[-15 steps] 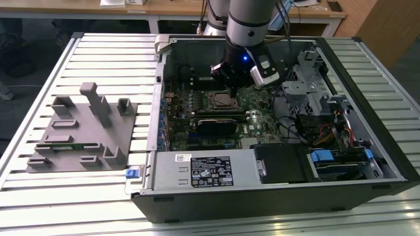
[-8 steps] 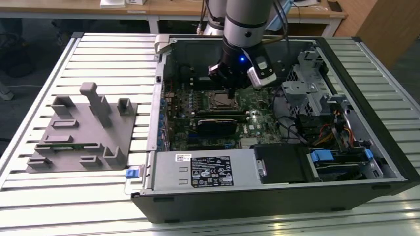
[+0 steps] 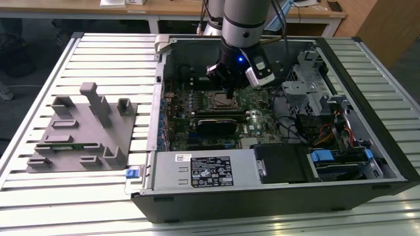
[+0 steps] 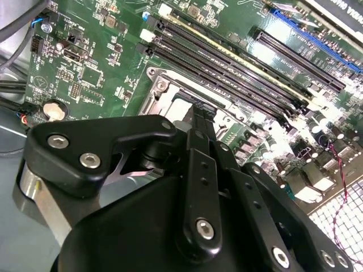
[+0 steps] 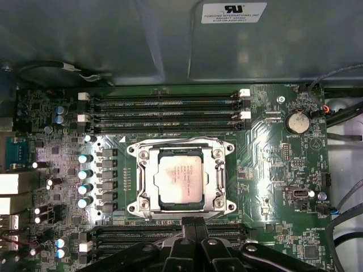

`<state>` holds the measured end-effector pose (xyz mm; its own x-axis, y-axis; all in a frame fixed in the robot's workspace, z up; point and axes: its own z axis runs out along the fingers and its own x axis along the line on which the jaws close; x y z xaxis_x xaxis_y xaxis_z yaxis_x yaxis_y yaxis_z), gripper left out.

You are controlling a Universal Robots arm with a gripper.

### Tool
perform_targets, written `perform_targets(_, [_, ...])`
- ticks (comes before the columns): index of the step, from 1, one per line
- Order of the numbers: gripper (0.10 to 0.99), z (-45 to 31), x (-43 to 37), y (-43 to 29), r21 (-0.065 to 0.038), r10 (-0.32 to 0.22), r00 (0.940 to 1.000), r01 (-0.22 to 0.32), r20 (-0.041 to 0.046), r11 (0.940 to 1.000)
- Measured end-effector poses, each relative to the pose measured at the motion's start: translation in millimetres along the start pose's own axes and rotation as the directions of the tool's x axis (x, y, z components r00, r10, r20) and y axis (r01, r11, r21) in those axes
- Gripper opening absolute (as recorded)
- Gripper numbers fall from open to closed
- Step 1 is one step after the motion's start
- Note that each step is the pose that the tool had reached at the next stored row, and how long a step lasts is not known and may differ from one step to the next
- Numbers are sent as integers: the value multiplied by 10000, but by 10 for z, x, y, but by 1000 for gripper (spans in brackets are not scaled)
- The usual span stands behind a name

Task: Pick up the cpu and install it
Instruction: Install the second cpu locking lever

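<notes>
The cpu [image 5: 180, 178], a flat square chip with a silver-grey top, lies level inside the metal-framed socket [image 5: 136, 181] of the green motherboard [image 5: 272, 187]. My gripper [image 5: 194, 225] hangs just above the socket's edge, its two black fingers pressed together with nothing between them. In the second wrist view the gripper [image 4: 198, 116] points down at the socket frame [image 4: 161, 85]. In the exterior view the gripper [image 3: 227, 92] stands over the middle of the open computer case [image 3: 367, 123], right above the socket [image 3: 223, 102].
Black memory slots [image 5: 164, 105] run beside the socket, and a coin battery [image 5: 296, 120] sits near them. A grey parts fixture [image 3: 82, 132] lies on the slatted table at the exterior view's left. The power supply [image 3: 203, 169], drive cage [image 3: 315, 93] and cables [image 3: 328, 132] crowd the case.
</notes>
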<state>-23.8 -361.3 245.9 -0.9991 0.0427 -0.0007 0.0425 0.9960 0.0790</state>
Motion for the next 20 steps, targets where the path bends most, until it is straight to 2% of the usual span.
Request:
perform_targets(11, [106,13,0,-12,0,0,10000,0,0,10000])
perform_targets(15, [106,32,-1,-36,-3,0,10000,0,-1,10000])
perform_targets(20, [106,46,33,-41,2,1,10000,-1,-2,10000])
